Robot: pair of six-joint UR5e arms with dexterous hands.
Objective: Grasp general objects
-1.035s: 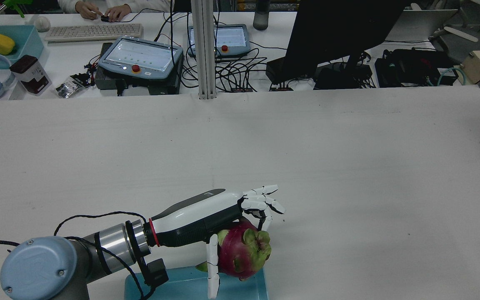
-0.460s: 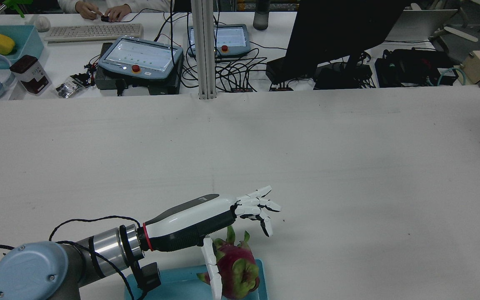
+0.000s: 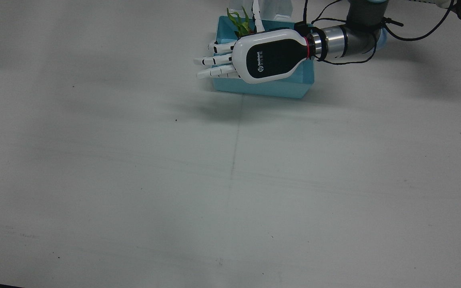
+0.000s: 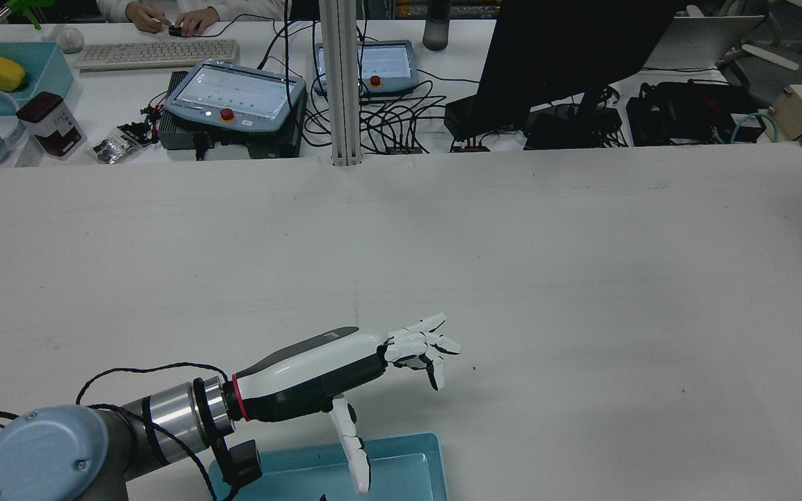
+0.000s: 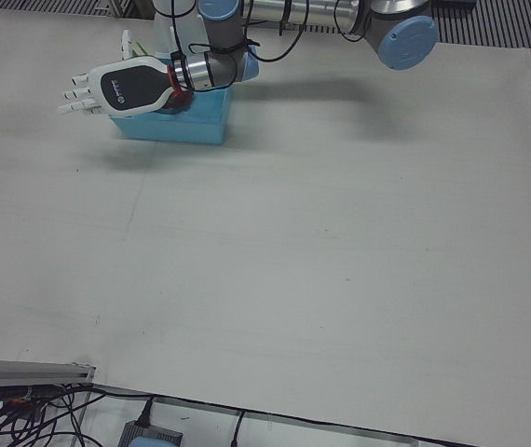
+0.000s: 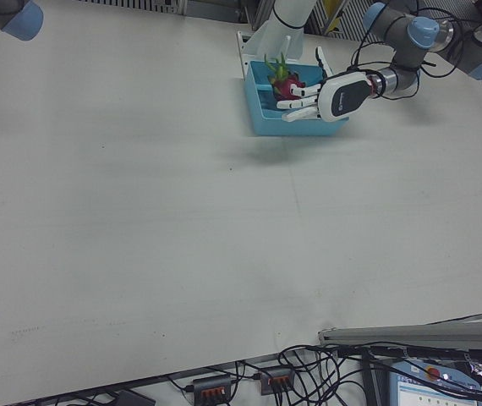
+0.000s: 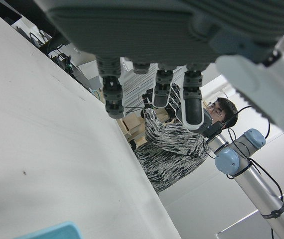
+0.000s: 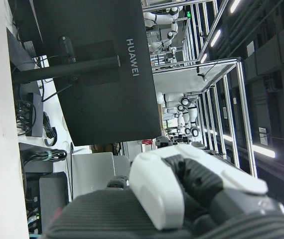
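A pink dragon fruit (image 6: 285, 83) with green leaves (image 3: 241, 24) lies inside the light-blue bin (image 6: 258, 106) at the robot's edge of the table. My left hand (image 3: 254, 56) hovers flat over the bin's table-side rim (image 3: 262, 90), open and empty, fingers spread and reaching past the bin. The rear view shows the same hand (image 4: 331, 362) above the bin (image 4: 401, 456), where the fruit is out of sight. In the left hand view only bare fingers (image 7: 157, 92) show over the white table. My right hand (image 8: 157, 191) appears only as a close white and dark part; its fingers are hidden.
The wide white table (image 4: 512, 264) stretches ahead of the bin. Beyond its far edge stand an aluminium post (image 4: 342, 83), two teach pendants (image 4: 234, 97), a keyboard (image 4: 157, 52) and a dark monitor (image 4: 561, 56). A person's hands (image 4: 171, 17) rest at that desk.
One second ago my left hand held the dragon fruit over the bin. It opened, the fruit fell into the bin, and the hand drew back slightly with fingers spread.
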